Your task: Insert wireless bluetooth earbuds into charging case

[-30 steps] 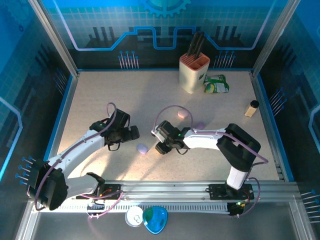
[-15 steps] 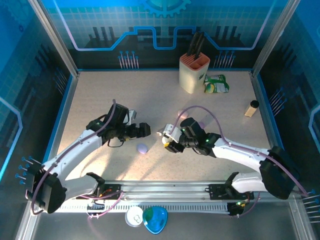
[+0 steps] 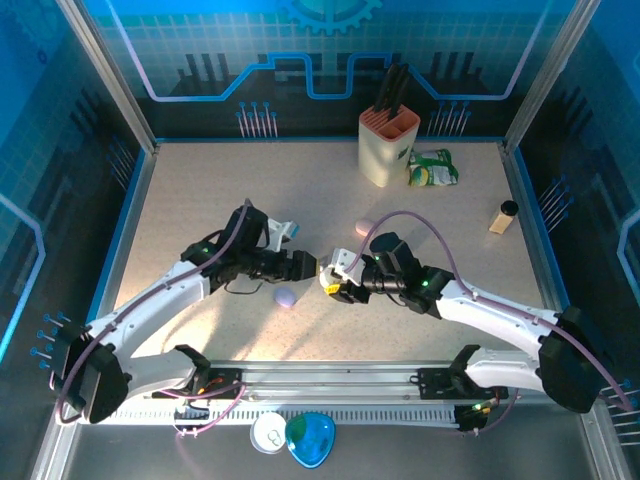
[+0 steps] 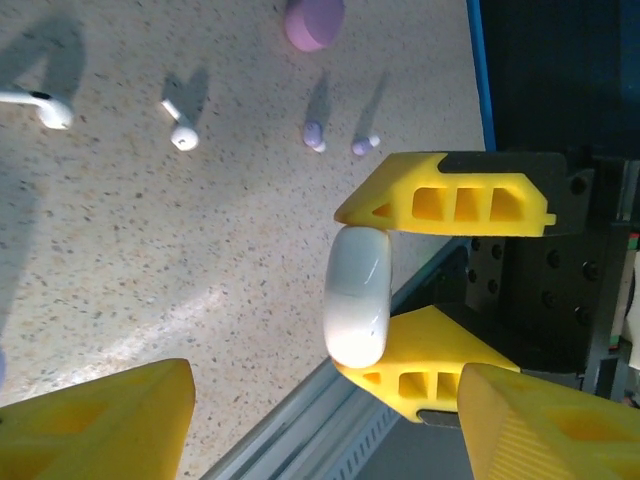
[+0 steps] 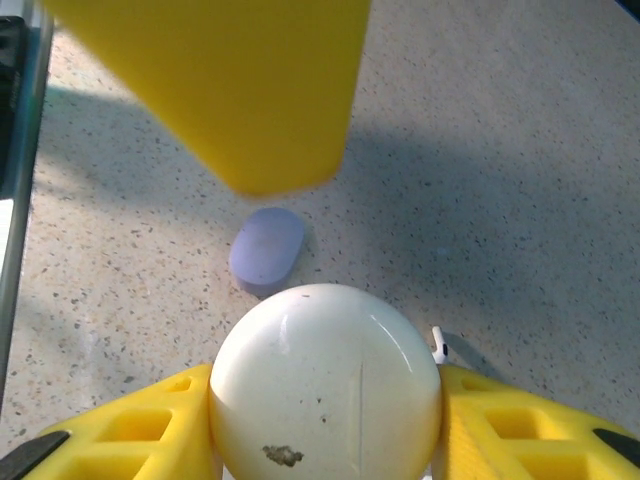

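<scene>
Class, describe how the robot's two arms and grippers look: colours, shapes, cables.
The left arm and right arm have white links and black joints, each with a looping lilac cable. The left gripper and right gripper have black bodies and two chunky yellow fingers with hollow, ribbed cells.

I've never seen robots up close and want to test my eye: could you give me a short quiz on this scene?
1. True or false: the right gripper clamps a white case.
2. Which colour is the loose case in the right wrist view? A lilac, B green, C black.
3. How many earbuds lie loose in the left wrist view?
Key: 1 true; 2 A; 3 four.
</scene>
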You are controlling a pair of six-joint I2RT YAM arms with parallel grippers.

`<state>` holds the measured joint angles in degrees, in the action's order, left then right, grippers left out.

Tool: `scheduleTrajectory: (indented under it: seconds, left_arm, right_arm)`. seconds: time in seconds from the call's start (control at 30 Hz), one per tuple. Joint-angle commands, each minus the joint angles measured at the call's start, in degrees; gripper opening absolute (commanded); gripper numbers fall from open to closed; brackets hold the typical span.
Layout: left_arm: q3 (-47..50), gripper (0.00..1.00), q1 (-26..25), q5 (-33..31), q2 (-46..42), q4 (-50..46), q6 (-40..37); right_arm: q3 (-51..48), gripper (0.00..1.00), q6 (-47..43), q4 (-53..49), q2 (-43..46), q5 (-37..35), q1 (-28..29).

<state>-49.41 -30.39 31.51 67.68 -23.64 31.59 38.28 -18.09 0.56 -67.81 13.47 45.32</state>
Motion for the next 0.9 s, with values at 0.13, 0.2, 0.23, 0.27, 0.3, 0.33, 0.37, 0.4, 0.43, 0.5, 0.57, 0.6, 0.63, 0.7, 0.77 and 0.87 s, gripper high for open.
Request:
scheduleTrajectory:
  seconds: [0.13,0.2,0.23,0.27,0.3,0.33,0.37,0.4,0.43,0.5,0.57,0.6,0.63,0.7,0.77,0.87]
  left_arm:
    - [-0.51,0.61,-1.25,4.0,1.84,4.32,1.72]
    - [-0.28,0.59,-1.57,4.01,1.93,4.59,1.54]
    - [-0.15,0.58,-1.68,3.72,1.95,4.8,1.63]
    - [0.08,0.57,-1.72,3.41,1.98,5.15,1.75]
    - [0.22,0.56,-1.92,3.43,1.93,5.47,1.83]
    - [0.27,0.56,-2.08,3.43,2.01,5.88,1.79]
    - [0.26,0.55,-2.36,3.47,2.06,6.03,1.81]
    - [0.35,0.54,-2.5,3.62,2.1,6.14,1.83]
    - [0.34,0.51,-2.62,3.8,2.19,6.21,1.77]
    - [0.43,0.5,-2.86,4.0,2.39,6.09,1.63]
    - [0.53,0.48,-3.05,4.0,2.41,6.02,1.54]
    - [0.63,0.47,-3.07,4.0,2.37,6.04,1.55]
    - [0.63,0.47,-3.24,4.17,2.4,6.06,1.46]
    - [0.62,0.47,-3.43,3.85,2.38,6.1,1.41]
    - [0.63,0.47,-3.52,3.44,2.31,6.23,0.99]
    - [0.62,0.44,-3.67,2.95,2.4,6.92,1.01]
  right_arm:
    - [0.84,0.48,1.01,3.23,1.37,4.28,-0.39]
    - [0.91,0.48,1.35,3.8,1.37,4.67,-0.54]
    - [0.83,0.48,1.56,4.39,1.37,4.96,-0.74]
    - [0.96,0.47,1.71,4.54,1.37,5.32,-0.84]
    - [1.17,0.47,1.67,4.55,1.35,5.5,-0.93]
    - [1.18,0.47,1.66,4.7,1.36,5.52,-0.94]
    - [1.18,0.47,1.73,4.87,1.37,5.6,-1.1]
    - [1.27,0.47,1.81,4.89,1.37,5.67,-1.2]
    - [1.42,0.48,1.94,5.01,1.37,5.4,-1.33]
    - [1.4,0.47,2.16,5.29,1.37,5.07,-1.59]
    - [1.46,0.47,2.43,5.57,1.37,4.74,-1.68]
    - [1.46,0.47,2.69,5.84,1.28,4.19,-1.71]
    - [1.53,0.47,2.75,5.95,1.24,3.81,-1.75]
    - [1.53,0.47,2.6,5.95,1.1,3.67,-1.82]
    - [1.63,0.47,2.44,5.97,1.1,4.0,-1.9]
    - [1.62,0.48,2.53,5.95,1.19,4.62,-1.9]
